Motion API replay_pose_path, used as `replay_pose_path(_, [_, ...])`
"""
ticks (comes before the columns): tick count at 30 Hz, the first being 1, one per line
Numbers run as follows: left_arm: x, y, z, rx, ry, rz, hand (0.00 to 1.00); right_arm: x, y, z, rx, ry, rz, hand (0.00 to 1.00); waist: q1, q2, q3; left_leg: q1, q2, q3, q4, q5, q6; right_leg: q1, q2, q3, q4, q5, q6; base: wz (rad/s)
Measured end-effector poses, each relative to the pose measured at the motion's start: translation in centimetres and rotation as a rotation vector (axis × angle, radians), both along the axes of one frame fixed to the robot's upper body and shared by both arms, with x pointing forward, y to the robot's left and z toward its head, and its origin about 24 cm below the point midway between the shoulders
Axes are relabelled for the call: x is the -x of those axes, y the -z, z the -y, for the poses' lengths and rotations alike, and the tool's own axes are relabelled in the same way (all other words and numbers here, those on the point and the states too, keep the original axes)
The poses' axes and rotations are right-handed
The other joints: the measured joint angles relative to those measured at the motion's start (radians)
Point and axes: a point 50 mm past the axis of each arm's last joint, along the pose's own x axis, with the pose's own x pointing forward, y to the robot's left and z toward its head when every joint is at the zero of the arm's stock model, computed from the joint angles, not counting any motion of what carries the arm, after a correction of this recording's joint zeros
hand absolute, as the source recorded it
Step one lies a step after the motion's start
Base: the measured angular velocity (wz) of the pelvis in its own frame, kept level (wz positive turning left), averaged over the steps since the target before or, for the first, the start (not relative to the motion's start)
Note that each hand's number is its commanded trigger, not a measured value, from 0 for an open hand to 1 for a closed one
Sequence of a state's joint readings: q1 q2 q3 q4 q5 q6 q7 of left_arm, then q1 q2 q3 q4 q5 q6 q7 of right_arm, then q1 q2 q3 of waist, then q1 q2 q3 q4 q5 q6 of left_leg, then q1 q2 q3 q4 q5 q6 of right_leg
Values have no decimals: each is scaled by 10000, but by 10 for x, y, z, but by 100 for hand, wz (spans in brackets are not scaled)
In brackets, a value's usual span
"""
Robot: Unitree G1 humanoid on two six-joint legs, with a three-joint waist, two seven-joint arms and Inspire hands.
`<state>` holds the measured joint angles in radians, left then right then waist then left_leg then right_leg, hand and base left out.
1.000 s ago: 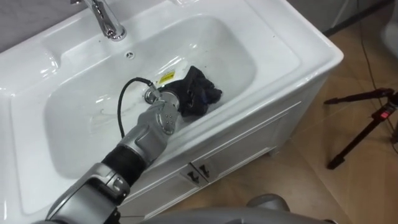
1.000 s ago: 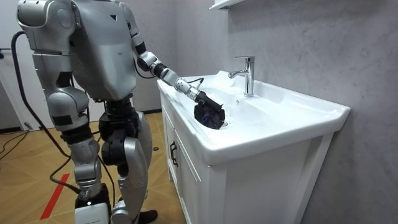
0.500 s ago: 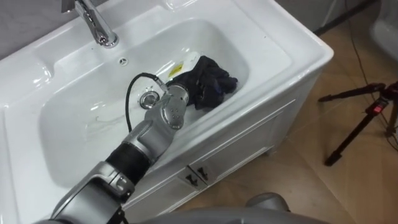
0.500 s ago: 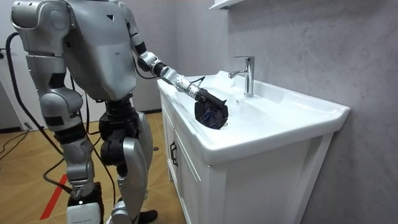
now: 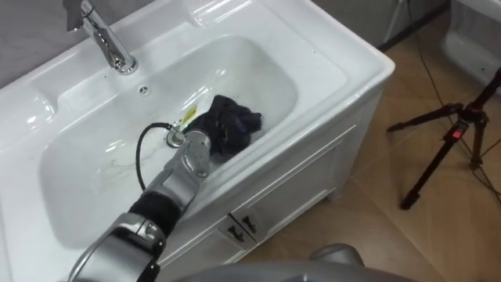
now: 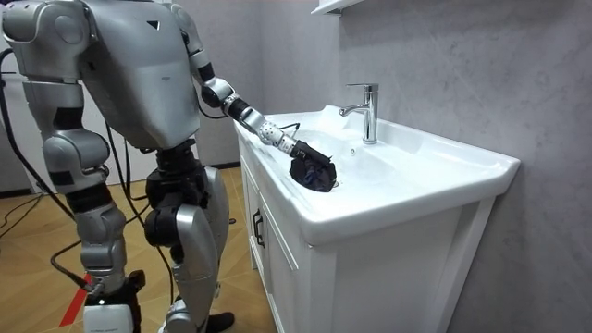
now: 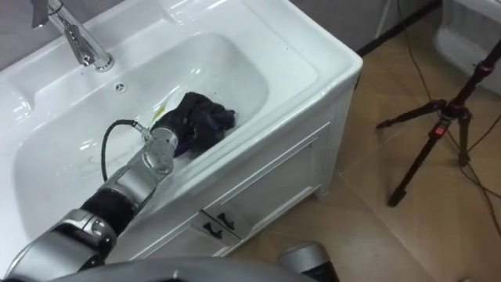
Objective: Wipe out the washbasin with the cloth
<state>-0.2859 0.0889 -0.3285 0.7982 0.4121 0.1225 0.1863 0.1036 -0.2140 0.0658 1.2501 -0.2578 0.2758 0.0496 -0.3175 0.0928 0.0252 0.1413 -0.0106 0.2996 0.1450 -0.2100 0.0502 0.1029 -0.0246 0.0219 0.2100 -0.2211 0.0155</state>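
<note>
A dark cloth (image 5: 228,128) lies bunched on the floor of the white basin (image 5: 305,66), just right of the drain (image 5: 173,139). My left hand (image 5: 197,151) reaches in from the lower left, and its fingers are buried under the cloth (image 7: 196,117). In the room view I stand at the cabinet's left end with that arm stretched over the rim to the cloth (image 6: 313,172). My right hand (image 6: 111,305) hangs low by my side at the room view's left.
A chrome tap (image 5: 106,43) stands at the back of the basin, with an overflow hole (image 5: 144,90) below it. The white cabinet (image 5: 266,200) has a pair of doors under the rim. A black tripod (image 5: 450,133) stands on the wood floor at right.
The left hand pushed the cloth out toward the basin's right end, then drew it back near the drain. The head camera shifted, and my right arm swung back.
</note>
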Motion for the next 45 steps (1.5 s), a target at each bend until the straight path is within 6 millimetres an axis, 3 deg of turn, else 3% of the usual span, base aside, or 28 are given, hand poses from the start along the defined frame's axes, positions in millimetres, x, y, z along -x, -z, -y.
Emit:
replay_pose_path(2, [1, 3, -19, -631, -338, -183, 100, -2, -1, 1, 48, 42, 143, 0, 49, -20, -66, -170, 6, 4, 102, -15, -25, -217, 41, 31, 28, 48, -41, -18])
replay_pose_path(4, [2, 3, -46, -1685, -640, -393, 100, -2, -2, 4, 119, 45, 143, 0, 183, 61, -222, -491, 106, -41, 264, -18, -35, -511, 63, 28, 146, 96, -98, -7])
replay_pose_path(7, [0, 2, -78, -3146, -805, -765, 100, 3, -3, 8, 207, -159, -66, 0, 259, 25, -202, -685, 171, -79, 471, -24, -48, -572, 82, -28, 145, 143, -120, 5])
replay_pose_path(11, [-4, -8, -110, -4916, -721, -984, 100, -9, -5, 15, 220, -240, 249, 0, 345, 97, -194, -1151, 208, -133, 629, -29, -57, -1025, 84, -70, 425, 149, -131, 2])
replay_pose_path(13, [-13, -17, -122, -5596, -813, -912, 100, -14, -6, 16, 251, -298, 395, 0, 531, 65, -131, -1360, 227, -151, 749, -27, -53, -1188, 88, -76, 477, 171, -147, 0])
replay_pose_path(16, [-10, -18, -135, -6406, -1056, -1191, 100, -25, -7, 19, 472, -402, 693, 0, 541, 96, -55, -1574, 218, -232, 721, -19, -30, -1346, 93, -104, 486, 209, -130, 3])
replay_pose_path(22, [-12, -23, -140, -7707, -667, -661, 100, -36, -8, 19, 712, -542, 880, 0, 719, 169, -87, -2067, 197, -346, 799, 91, -5, -1786, 72, -215, 484, 240, -145, 8])
replay_pose_path(29, [-16, -30, -142, -8296, -664, 68, 100, -53, -10, 18, 797, -598, 1259, 0, 1204, 20, -31, -2185, 227, -351, 778, 158, -69, -1925, 89, -307, 436, 264, -222, -3])
replay_pose_path(36, [-13, -33, -151, -8934, -530, 234, 100, -62, -12, 19, 904, -642, 1517, 0, 1421, -180, -155, -2195, 230, -384, 762, 218, -168, -1860, 105, -550, 402, 215, -331, 6])
replay_pose_path(39, [-9, -30, -151, -9185, -277, 150, 100, -57, -12, 20, 949, -610, 1410, 0, 1588, -149, -192, -2129, 246, -471, 772, 231, -189, -1731, 133, -553, 272, 254, -381, 0])
replay_pose_path(45, [-2, -24, -153, -8997, -399, -81, 100, -61, -12, 21, 1181, -609, 1717, 0, 1548, -90, -211, -1977, 312, -849, 840, 241, -211, -1442, 107, -778, 256, 265, -403, 9])
